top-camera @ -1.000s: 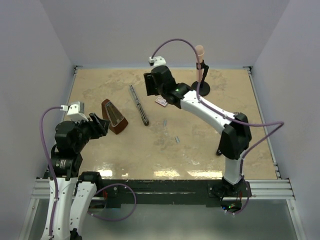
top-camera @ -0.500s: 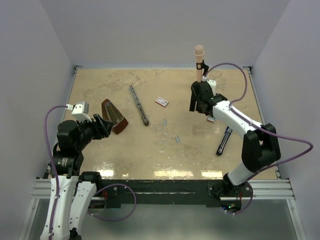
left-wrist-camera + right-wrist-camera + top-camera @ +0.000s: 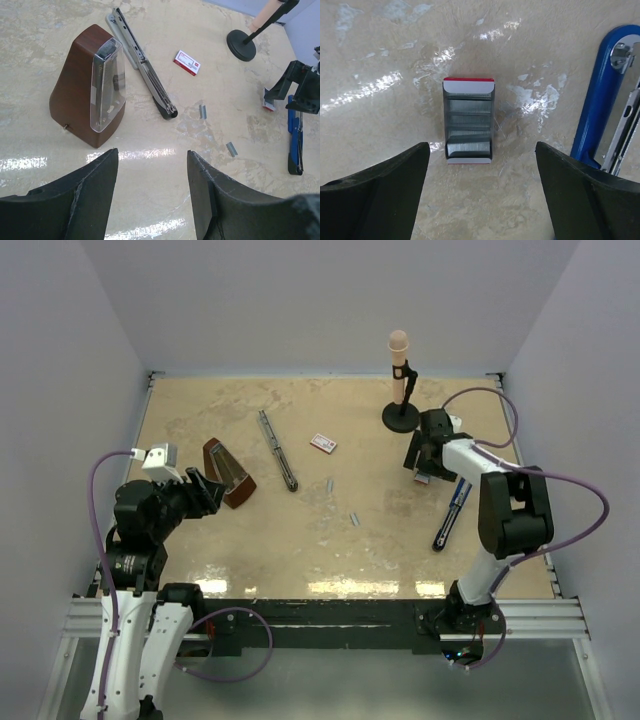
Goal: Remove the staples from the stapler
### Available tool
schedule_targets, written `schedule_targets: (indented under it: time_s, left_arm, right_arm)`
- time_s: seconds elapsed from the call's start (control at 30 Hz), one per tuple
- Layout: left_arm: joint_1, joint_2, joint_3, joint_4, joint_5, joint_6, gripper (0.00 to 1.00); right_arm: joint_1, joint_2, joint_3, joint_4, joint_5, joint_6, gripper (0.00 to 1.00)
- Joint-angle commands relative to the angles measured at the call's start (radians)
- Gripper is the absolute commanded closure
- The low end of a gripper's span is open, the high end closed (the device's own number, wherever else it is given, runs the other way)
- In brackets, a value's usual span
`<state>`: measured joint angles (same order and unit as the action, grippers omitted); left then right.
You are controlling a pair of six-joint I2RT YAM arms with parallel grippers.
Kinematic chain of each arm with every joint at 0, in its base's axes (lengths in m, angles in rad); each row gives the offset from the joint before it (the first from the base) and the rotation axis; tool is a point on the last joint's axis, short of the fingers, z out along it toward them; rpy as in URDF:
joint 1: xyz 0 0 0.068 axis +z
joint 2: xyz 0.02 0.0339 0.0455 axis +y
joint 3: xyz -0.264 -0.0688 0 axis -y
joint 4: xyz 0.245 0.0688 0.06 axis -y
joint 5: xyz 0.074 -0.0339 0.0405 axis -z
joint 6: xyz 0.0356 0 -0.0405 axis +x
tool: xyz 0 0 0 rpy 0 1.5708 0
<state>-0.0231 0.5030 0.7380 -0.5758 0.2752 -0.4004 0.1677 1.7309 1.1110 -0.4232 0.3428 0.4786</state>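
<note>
The slim dark stapler point(image 3: 277, 450) lies on the table at the far middle, its metal rail showing in the left wrist view point(image 3: 142, 65). Two small grey staple strips point(image 3: 330, 483) point(image 3: 353, 519) lie loose to its right, also in the left wrist view point(image 3: 202, 111). My right gripper point(image 3: 425, 465) is open and low over a small red-edged tray of grey staple blocks point(image 3: 469, 120), its fingertips point(image 3: 481, 167) either side of the tray's near end and not touching it. My left gripper point(image 3: 151, 155) is open and empty, near the metronome.
A brown metronome point(image 3: 228, 473) stands left of the stapler. A red-and-white card point(image 3: 322, 443) lies behind the strips. A narrow blue object point(image 3: 450, 513) lies just right of the tray, seen too in the right wrist view point(image 3: 600, 110). A microphone stand point(image 3: 400, 380) rises at the far right.
My right arm has swung from the far middle near the card over to the right and come down above the staple tray. The left arm has barely moved.
</note>
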Motion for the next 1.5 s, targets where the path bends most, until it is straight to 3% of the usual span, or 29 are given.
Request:
schedule_targets:
  time_s: [0.0, 0.6, 1.03, 1.47]
  left_arm:
    - [-0.008, 0.005, -0.002, 0.036, -0.016, 0.002, 0.38]
    - [-0.008, 0.008, -0.002, 0.034, -0.037, -0.006, 0.39]
    - [-0.008, 0.005, 0.0, 0.036, -0.041, -0.008, 0.39]
    - [-0.008, -0.006, -0.002, 0.034, -0.041, -0.008, 0.38]
  right_arm:
    - [-0.013, 0.031, 0.064, 0.052, -0.05, -0.006, 0.11]
    - [-0.053, 0.125, 0.085, 0.08, -0.094, 0.005, 0.2]
    - [-0.06, 0.113, 0.046, 0.101, -0.128, -0.035, 0.44]
    - [-0.054, 0.059, 0.015, 0.107, -0.162, -0.086, 0.53]
